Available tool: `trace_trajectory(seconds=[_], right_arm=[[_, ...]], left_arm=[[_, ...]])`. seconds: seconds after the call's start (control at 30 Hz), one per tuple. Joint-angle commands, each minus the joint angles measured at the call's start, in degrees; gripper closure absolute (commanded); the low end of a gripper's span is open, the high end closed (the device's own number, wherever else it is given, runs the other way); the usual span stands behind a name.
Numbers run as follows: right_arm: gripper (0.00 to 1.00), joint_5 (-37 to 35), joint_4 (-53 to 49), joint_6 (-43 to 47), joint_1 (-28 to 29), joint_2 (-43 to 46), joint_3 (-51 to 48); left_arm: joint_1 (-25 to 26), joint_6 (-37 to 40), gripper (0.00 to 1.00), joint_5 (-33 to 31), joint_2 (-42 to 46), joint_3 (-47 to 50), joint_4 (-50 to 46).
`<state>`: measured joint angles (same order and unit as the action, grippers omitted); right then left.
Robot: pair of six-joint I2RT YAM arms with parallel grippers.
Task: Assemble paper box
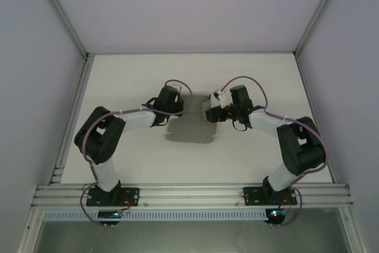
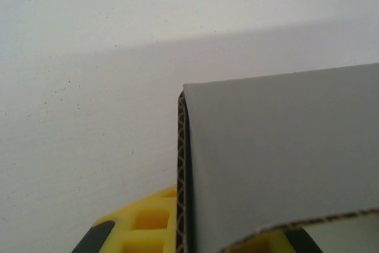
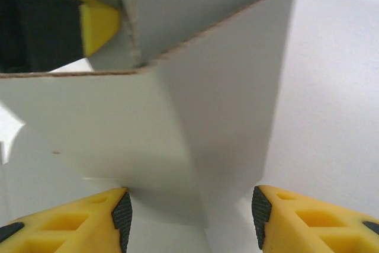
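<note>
We see the box [image 1: 192,119] in the middle of the worktop [image 1: 130,75], between the two arms. It is plain grey card, with a thin brown edge where it was cut. It is bent into walls and folds, not yet a neat box. The left fingers [image 2: 142,224] are shut tight on one flap of it. The right fingers [image 3: 296,217] are open, one on each side of a fold. From above the box looks small and dark, and the arms hide part of it. Up close, its edges run out of the pictures.
</note>
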<state>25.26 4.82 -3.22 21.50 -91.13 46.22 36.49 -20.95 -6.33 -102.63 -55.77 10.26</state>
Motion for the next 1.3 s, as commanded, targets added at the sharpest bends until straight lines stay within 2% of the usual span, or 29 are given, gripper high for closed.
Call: trace_trajectory(seconds=[0.0, 0.07, 0.37, 0.53, 0.6, 0.63, 0.77, 0.83, 0.87, 0.97, 1.0, 1.07, 1.2, 1.27], right_arm=[[0.42, -7.56, 3.19, -0.94, 0.62, -0.08, 0.32], [0.41, -7.66, 5.67, -0.88, 1.89, -0.89, -0.13], [0.39, -18.63, 17.89, -7.60, 7.67, -7.19, -0.42], [0.56, -27.07, 17.85, -11.45, 8.39, -8.82, -0.01], [0.70, -33.77, 13.67, -12.86, 8.30, -9.79, 1.60], [0.74, -35.88, 12.27, -12.95, 8.30, -10.04, 2.08], [0.80, -42.83, 11.54, -16.20, 8.46, -10.82, 1.81], [0.82, -39.54, 12.35, -15.67, 8.18, -11.33, 1.66], [0.79, -34.82, 13.51, -14.30, 8.04, -11.68, 1.68], [0.56, -22.04, 14.66, -9.28, 7.71, -12.23, 2.13], [0.51, -20.92, 14.55, -8.92, 7.59, -12.15, 2.06], [0.47, -19.20, 14.04, -7.46, 6.90, -11.80, 1.87], [0.47, -21.17, 13.31, -7.67, 4.93, -11.77, 2.08], [0.48, -19.40, 17.30, -6.96, 4.62, -11.79, 1.21]], left_arm=[[1.22, 1.42, 1.00, -0.48, 0.75, 2.83, 2.56], [1.88, 1.55, 1.00, -1.54, 0.70, 3.17, 3.38], [3.07, 0.74, 1.00, -2.62, 0.41, 1.59, 0.53], [3.49, 1.09, 1.00, -2.15, -0.11, 1.64, 0.86], [3.49, 1.19, 1.00, -2.15, -0.29, 1.44, 0.47], [3.45, 1.17, 1.00, -2.27, -0.29, 1.43, 0.42], [3.50, 1.36, 1.00, -2.24, -0.36, 1.39, 0.36], [3.50, 1.52, 1.00, -1.60, -0.64, 1.21, 0.37], [3.49, 1.53, 1.00, -1.22, -0.86, 1.01, 0.29], [3.43, 1.69, 1.00, -1.17, -1.43, 0.17, -0.65], [3.50, 1.77, 1.00, -1.29, -1.52, -0.02, -0.68], [3.51, 1.79, 1.00, -1.12, -1.27, 0.20, -0.47], [3.45, 2.09, 1.00, -0.10, -1.26, 0.45, -0.07], [3.50, 2.14, 1.00, 0.40, -1.43, 0.40, -0.07]])
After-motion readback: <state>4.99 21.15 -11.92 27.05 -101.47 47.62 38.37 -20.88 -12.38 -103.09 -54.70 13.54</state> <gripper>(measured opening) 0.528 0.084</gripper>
